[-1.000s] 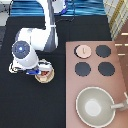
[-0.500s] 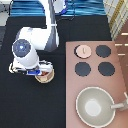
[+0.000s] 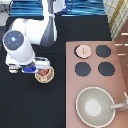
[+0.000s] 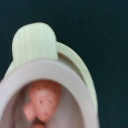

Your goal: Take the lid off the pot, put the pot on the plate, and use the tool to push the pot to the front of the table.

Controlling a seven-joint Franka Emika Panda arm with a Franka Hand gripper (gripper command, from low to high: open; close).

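The pinkish-tan pot stands uncovered on the black table, left of the stove. Close up, the pot shows a reddish inside and rests on the cream plate, whose rim peeks out beside it. A pale ribbed cream piece, apparently the pot's handle, sticks out from the pot's rim. The pale pink lid lies on the stove's top-left burner. My gripper hangs low just left of the pot, under the white arm.
The pinkish-brown stove block fills the exterior view's right, with black burners. A large grey-beige sink basin with a faucet sits at its bottom. A pale panel stands at the top right corner.
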